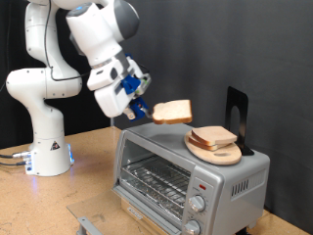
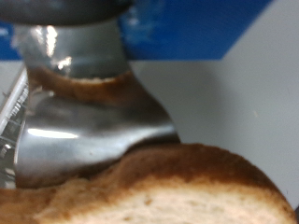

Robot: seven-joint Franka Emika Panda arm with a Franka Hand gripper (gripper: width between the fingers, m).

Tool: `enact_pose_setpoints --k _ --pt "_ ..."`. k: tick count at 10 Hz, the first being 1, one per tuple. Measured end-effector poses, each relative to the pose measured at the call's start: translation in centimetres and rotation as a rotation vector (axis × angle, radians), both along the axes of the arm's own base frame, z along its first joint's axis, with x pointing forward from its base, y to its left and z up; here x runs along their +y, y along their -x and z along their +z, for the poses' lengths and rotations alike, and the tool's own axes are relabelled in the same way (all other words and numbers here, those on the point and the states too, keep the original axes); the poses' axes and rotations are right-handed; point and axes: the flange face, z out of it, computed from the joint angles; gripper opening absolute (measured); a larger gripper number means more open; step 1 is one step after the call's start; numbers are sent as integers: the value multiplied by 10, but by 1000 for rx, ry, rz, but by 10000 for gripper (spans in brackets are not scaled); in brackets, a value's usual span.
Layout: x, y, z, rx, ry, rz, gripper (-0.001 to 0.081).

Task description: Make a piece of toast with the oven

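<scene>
tool (image 1: 143, 109): shut on the piece of toast (image 1: 172, 112), pinching one crust edge; hangs in the air above the oven (image 1: 186, 174), over its end nearest the arm
grip: edge pinch leaves the slice's broad faces free and the slice sticking out away from the arm, roughly level, slightly tilted
wrist view: metal finger (image 2: 79, 121) pressed against the tan crust, pale crumb (image 2: 159, 201) filling the near frame; confirms the hold
two other slices: lie stacked on a round wooden board (image 1: 217, 149) on the oven's roof, beside a black upright stand (image 1: 236, 113); held slice is above and just off the board, apart from it
oven: door looks open, wire rack visible through the open front, two knobs on the front panel; nothing seen on the rack
worktop (image 1: 83, 181): light wood, carries oven and arm base
room: plain dark backdrop behind the oven
</scene>
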Motion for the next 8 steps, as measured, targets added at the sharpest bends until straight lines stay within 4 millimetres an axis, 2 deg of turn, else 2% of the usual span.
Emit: enact_pose_setpoints --k 6,7,8 --pt "-107 19 16 -23 -5 76 383" --pt "-122 23 18 -31 -5 63 383" --pt "-126 24 18 -33 -4 60 383"
